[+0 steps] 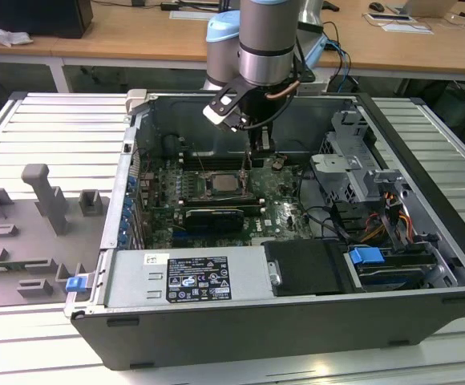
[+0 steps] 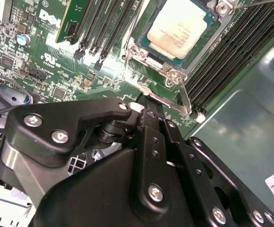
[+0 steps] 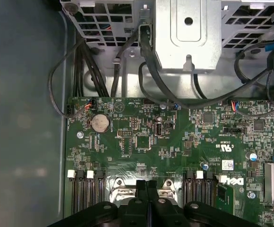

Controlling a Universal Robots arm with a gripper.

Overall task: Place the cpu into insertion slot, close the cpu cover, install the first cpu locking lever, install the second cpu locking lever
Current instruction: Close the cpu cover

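Your gripper (image 3: 147, 187) has its two fingers pressed close together, low over the green board (image 3: 141, 142). The cpu (image 2: 177, 26) lies flat in the insertion slot (image 2: 145, 56), just past the fingertips. A thin silver lever (image 2: 185, 100) lies right beside them.

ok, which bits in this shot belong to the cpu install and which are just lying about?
Job:
- cpu
- cpu cover, still open
- locking lever
- gripper, shut, beside the socket

Just there:
- memory slots
- coin battery
- drive cage
- cables
- power supply
- grey blocks outside the case
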